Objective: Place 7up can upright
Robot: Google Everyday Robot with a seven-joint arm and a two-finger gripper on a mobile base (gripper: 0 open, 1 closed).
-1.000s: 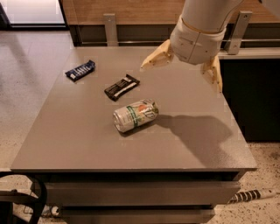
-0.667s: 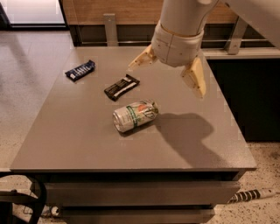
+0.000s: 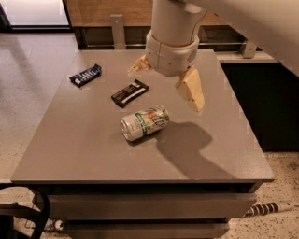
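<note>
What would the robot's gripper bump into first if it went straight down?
Likely the table right beside the lying 7up can, maybe the can itself; the open gripper hangs above, depth unclear.

Grey table [image 3: 84, 154] on speckled floor [image 3: 28, 93], wood-panelled wall [image 3: 107, 7] behind, bright window [image 3: 35, 11] at top left

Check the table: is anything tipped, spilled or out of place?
The 7up can lies on its side near the middle of the table, not upright. No spill shows. The gripper hangs open above and behind it. A dark wrapper and a blue wrapper lie flat.
</note>
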